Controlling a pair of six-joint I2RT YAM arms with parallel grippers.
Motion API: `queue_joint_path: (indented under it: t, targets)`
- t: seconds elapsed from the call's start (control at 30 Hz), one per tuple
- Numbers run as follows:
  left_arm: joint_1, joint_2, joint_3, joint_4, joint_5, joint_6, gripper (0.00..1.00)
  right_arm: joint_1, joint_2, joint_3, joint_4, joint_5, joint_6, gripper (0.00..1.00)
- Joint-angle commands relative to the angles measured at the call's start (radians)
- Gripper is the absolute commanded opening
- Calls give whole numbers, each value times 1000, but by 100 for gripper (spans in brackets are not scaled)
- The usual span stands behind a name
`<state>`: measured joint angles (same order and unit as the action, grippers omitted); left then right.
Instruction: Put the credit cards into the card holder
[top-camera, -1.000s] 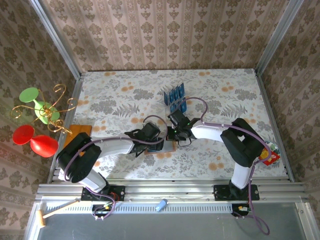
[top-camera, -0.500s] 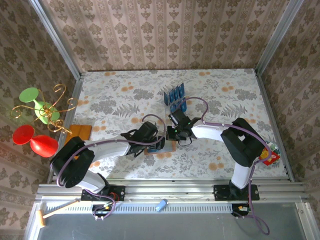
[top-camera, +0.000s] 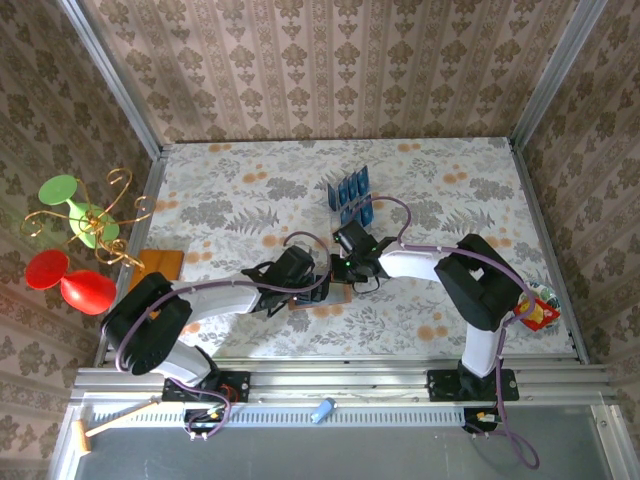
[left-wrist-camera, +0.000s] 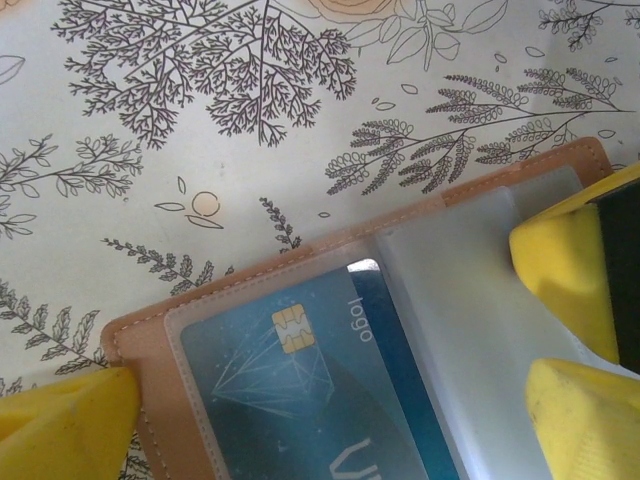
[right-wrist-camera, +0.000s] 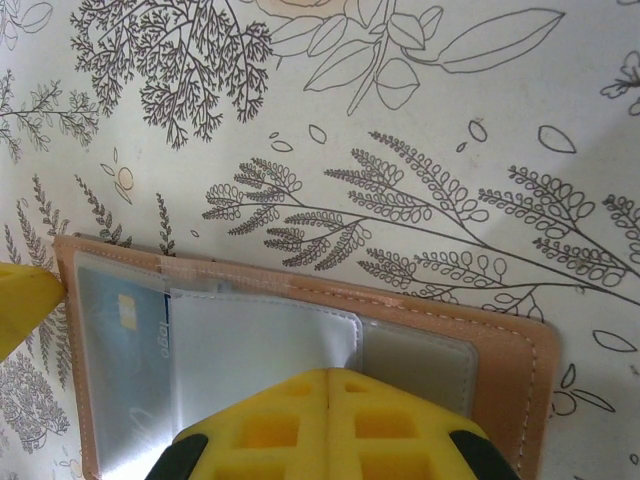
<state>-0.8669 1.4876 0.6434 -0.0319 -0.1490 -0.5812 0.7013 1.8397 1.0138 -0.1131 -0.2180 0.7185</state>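
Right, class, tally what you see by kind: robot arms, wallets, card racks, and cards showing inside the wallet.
Arms: 2
Wallet: 1
Rack: 1
Card in the wallet: 1
Total: 5

The right hand hides the near edge of the wallet in its own view, and the frame cuts both off below. The left wrist view loses the wallet's lower part and part of the card (its larger print breaks off at the edge). From above, the arms cover most of the wallet.
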Motion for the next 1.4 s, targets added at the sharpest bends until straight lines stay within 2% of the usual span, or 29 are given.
queue_joint_path:
  t: [0.0,0.27,0.53,0.8,1.13,1.37]
  targets:
    - [8,25,-5,14,14,19,100,7,24,15,-17,-15,19,0]
    - [8,48,-31,12,-20,19,98,6,19,21,-16,-21,23,1]
    - [9,66,-45,7,-35,15,89,-15,-47,16,-29,-17,29,17]
    - [8,84,-48,10,-35,12,87,-39,-110,-31,-25,-8,37,24]
    - [8,95,-52,15,-35,11,87,-41,-63,-64,31,-33,61,27]
    - [9,90,-62,20,-36,10,86,-40,-23,-72,66,-62,71,34]
